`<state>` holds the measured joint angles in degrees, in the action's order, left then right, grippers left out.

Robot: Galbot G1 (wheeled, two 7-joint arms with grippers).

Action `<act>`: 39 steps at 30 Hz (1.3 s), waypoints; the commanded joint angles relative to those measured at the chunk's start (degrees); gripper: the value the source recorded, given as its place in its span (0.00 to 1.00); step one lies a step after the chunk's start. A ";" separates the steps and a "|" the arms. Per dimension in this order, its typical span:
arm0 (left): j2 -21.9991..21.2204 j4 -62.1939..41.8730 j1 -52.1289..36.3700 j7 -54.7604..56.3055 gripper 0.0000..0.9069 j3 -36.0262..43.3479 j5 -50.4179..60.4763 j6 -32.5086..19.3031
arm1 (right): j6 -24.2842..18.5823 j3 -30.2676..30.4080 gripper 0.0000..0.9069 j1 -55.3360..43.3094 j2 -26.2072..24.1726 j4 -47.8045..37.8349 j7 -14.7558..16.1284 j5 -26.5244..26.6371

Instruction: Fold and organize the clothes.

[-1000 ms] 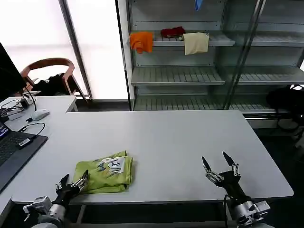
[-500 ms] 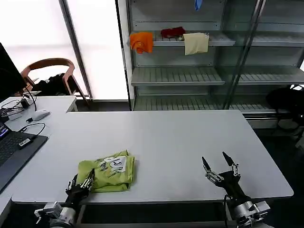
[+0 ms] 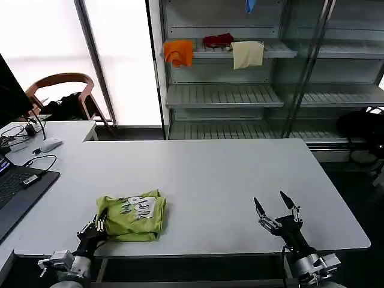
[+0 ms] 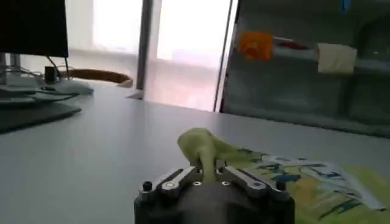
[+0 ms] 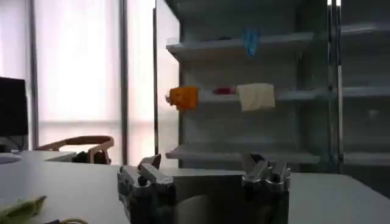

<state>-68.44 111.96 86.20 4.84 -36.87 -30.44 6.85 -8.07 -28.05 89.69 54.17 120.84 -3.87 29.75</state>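
We see the lime T-shirt (image 3: 131,216) lying as a folded bundle near the front left of the white table (image 3: 228,180), print side up, and we judge it light, thin and limp: it will sag and slide out of shape if lifted by one point, so the sensible hold is a pinch on a folded edge or corner, low against the tabletop. Our left gripper (image 3: 96,227) sits at the near left corner of the bundle with its fingers drawn close together on a small raised pucker of the cloth. Our right gripper (image 3: 276,211) hovers over bare table well apart from the shirt, fingers spread wide and holding nothing. The head view gives the whole layout (shirt, both arms, the shelf behind with an orange cloth (image 3: 179,52) and a cream cloth (image 3: 247,54)), whereas the left wrist view shows the green fold (image 4: 200,149) rising between the fingers, which the head view leaves unclear; the right wrist view catches just a green scrap (image 5: 21,209) at its edge
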 commanded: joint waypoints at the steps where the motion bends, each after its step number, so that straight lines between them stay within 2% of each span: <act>1: 11.53 2.80 -0.67 0.51 0.00 -4.82 -2.66 0.61 | -0.01 -0.17 1.00 0.05 -0.05 0.16 0.00 -0.02; 11: 26.31 -5.44 3.85 -4.25 0.00 -20.81 -5.08 -1.41 | -0.15 0.58 1.00 -0.83 -0.08 -0.18 -0.05 0.05; 14: 31.05 -8.31 2.32 -5.80 0.00 -24.39 -5.14 -0.94 | -0.17 0.60 1.00 -0.92 -0.14 -0.10 -0.03 0.06; 18: 37.49 -6.29 -1.89 -9.65 0.00 -29.12 -6.16 1.34 | -0.32 0.26 1.00 -0.80 -0.20 -0.18 -0.05 0.16; 20: 38.45 -4.43 -3.55 -11.76 0.00 -28.24 -5.10 2.53 | -0.40 -0.04 1.00 -0.64 -0.18 -0.10 -0.05 0.25; 22: 37.44 -1.83 -3.55 -13.88 0.00 -24.67 -1.12 3.47 | -0.49 -0.47 1.00 -0.33 -0.14 -0.04 -0.04 0.47; 24: 32.68 -0.29 -2.84 -16.20 0.00 -17.33 8.13 2.92 | -0.58 -1.21 1.00 0.12 -0.36 0.00 0.05 0.78; 26: 25.40 -3.98 -4.27 -15.32 0.00 -1.99 19.09 -1.00 | -0.71 -1.52 1.00 0.16 -0.62 -0.12 0.05 1.17; 28: 18.86 -7.59 -5.68 -14.34 0.00 5.70 26.88 -4.00 | -0.70 -1.68 1.00 0.10 -0.43 -0.14 0.10 1.12; 30: 14.38 -9.66 -6.78 -13.65 0.00 11.11 29.87 -6.11 | -0.64 -1.58 1.00 0.27 -0.45 -0.04 0.18 1.11; 33: 11.44 -7.16 -9.34 -12.01 0.00 15.33 29.39 -3.91 | -0.45 -1.17 1.00 0.08 -0.29 -0.29 0.21 0.70; 39: 14.02 1.64 -12.42 -8.50 0.01 15.00 19.78 4.56 | -0.16 -0.02 1.00 -0.48 0.27 -0.11 0.25 0.04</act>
<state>-49.32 107.54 78.85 -5.73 -35.55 -13.41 6.13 -8.35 -28.48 89.30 54.26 120.78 -3.63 30.08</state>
